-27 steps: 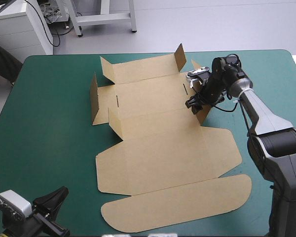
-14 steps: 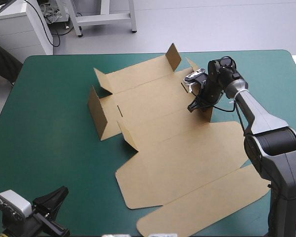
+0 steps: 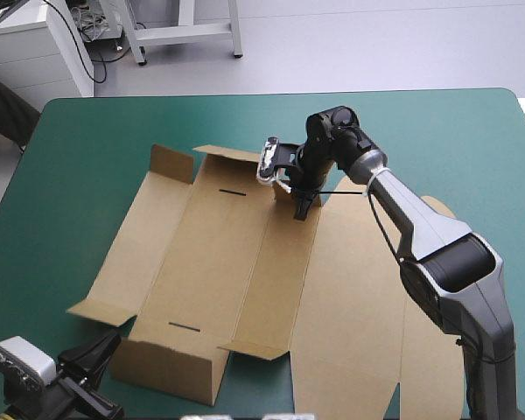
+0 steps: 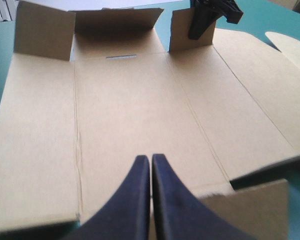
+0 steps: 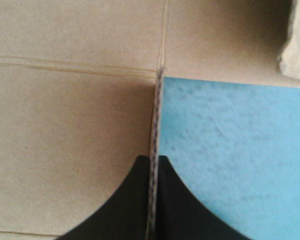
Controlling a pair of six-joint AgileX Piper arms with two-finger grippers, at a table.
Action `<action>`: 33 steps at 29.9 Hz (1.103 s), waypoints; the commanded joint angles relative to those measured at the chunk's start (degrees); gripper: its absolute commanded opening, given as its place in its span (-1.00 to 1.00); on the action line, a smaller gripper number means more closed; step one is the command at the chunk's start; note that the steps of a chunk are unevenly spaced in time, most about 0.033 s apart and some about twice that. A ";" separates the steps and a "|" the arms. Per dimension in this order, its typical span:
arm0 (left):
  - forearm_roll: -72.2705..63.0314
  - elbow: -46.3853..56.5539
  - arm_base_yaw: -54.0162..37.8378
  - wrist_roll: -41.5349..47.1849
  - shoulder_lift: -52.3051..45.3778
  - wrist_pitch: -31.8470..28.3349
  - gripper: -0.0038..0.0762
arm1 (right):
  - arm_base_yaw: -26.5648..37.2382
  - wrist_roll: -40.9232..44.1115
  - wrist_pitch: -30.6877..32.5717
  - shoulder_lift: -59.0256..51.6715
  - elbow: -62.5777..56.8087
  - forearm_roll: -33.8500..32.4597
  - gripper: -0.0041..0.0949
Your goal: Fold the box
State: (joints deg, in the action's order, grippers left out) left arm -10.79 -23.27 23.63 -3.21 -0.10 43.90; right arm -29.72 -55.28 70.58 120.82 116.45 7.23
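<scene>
Box (image 3: 210,262): cut sheet of matte brown board, mostly flat on the teal-green cover (image 3: 79,192), running from mid-table to the near edge. Straight score lines split it into long rectangular panels. Two thin dark slots (image 3: 232,190) are cut in the middle panel, one near each end. Far end: short squarish flaps stand up off the sheet. Near end: one wall (image 3: 171,372) is raised, and the small flaps beside it are lifted a little. Right side: a wide panel lies flat, with a rounded lobe (image 4: 290,45) beyond it. Right gripper (image 3: 302,208) points down at the far end and pinches a small upright tab (image 4: 180,35), its black fingers all but closed with the board between them. The right wrist view shows the tab's raw corrugated edge running straight into the finger gap, with plain board on one side and cover on the other. Left gripper (image 4: 151,159) is closed on nothing, fingers meeting in a pointed arch. It sits low at the table's near-left, just beside the box's near end, aimed along the middle panel.
</scene>
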 commanded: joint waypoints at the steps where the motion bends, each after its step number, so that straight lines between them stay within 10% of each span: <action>1: -0.57 -1.18 0.54 0.20 0.92 -4.34 -0.92 | -2.29 -2.83 1.26 -3.47 1.95 2.28 -0.96; 11: -0.57 -1.18 0.54 0.20 0.92 -4.34 -0.92 | -2.83 -4.09 -1.80 0.20 1.95 1.13 -0.92; 22: -0.57 -1.18 0.54 0.20 0.92 -4.34 -0.92 | -2.83 -1.89 1.29 1.24 5.06 1.64 0.04; 33: -0.57 -1.18 0.54 0.20 0.92 -4.34 -0.92 | -2.83 14.86 1.29 -7.35 12.32 -6.75 0.05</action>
State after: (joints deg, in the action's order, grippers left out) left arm -10.79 -23.27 23.63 -3.21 -0.10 43.90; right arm -32.92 -44.24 70.86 120.59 126.59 2.36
